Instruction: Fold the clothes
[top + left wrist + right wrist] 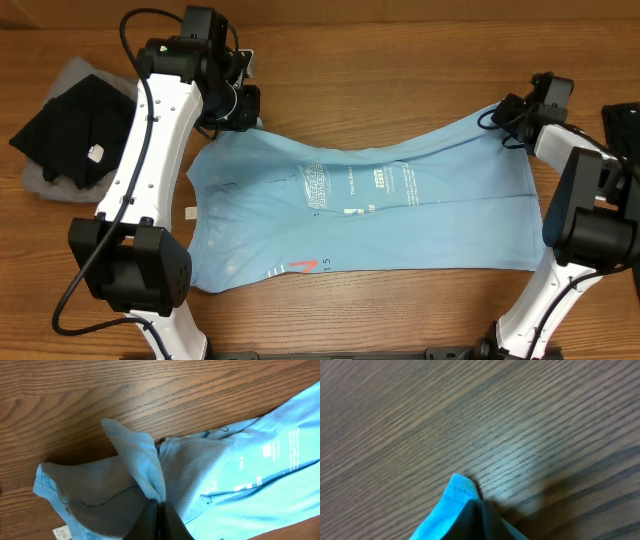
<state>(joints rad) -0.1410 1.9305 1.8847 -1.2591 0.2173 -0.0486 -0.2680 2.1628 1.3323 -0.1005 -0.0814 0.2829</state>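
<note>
A light blue T-shirt (360, 215) with white print lies spread across the middle of the wooden table. My left gripper (240, 112) is shut on the shirt's far left corner, pinching a ribbed fold (145, 467) between its fingers (159, 510). My right gripper (507, 112) is shut on the shirt's far right corner; a stitched hem tip (457, 487) sticks out past its fingers (479, 507). The shirt's far edge sags between the two held corners.
A pile of black and grey clothes (70, 135) lies at the table's left edge. A white care tag (189, 212) sticks out at the shirt's left side. A dark object (622, 125) sits at the right edge.
</note>
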